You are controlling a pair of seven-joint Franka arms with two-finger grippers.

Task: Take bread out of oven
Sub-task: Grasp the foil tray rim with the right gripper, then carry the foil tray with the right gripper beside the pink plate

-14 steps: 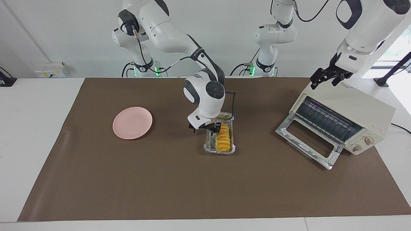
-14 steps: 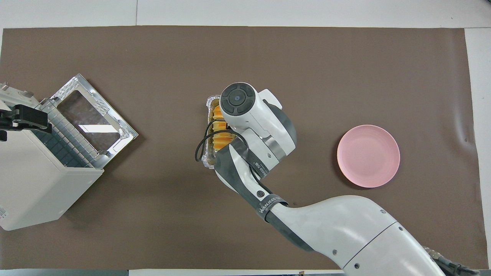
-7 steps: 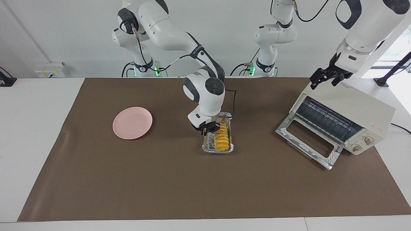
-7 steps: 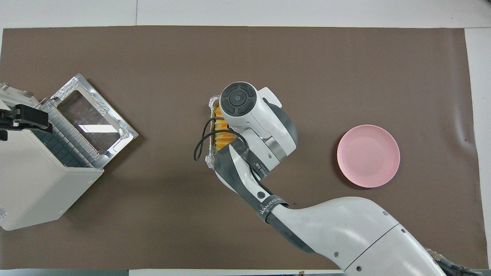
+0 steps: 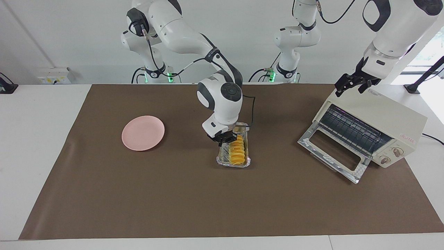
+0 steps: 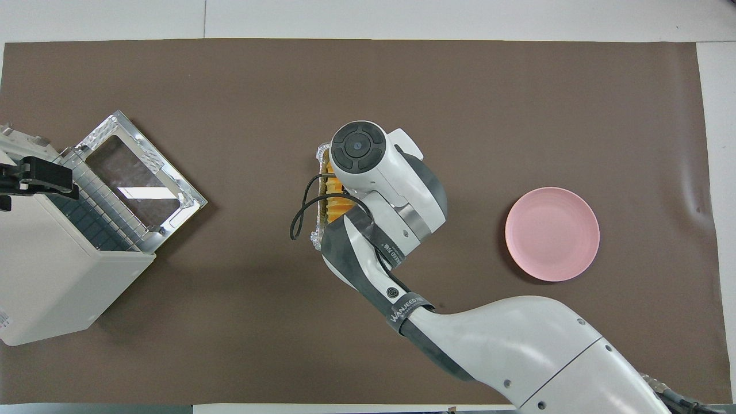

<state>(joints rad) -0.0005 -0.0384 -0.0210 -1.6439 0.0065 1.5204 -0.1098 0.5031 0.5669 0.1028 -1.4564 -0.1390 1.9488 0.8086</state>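
since a second ago the foil tray (image 5: 233, 157) has slid toward the pink plate (image 5: 143, 133) end, the right gripper (image 5: 224, 139) closing to clamp its robot-side rim. bread (image 5: 237, 150) lies in the tray, long axis running away from the robots. left gripper (image 5: 353, 83) waits spread above the oven (image 5: 378, 132).

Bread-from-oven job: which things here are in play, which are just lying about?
In play: bread in the foil tray, mid-table; oven, door down, rack bare; right tool shut at the tray; left tool open over the oven top.

Lying about: pink plate, brown mat.
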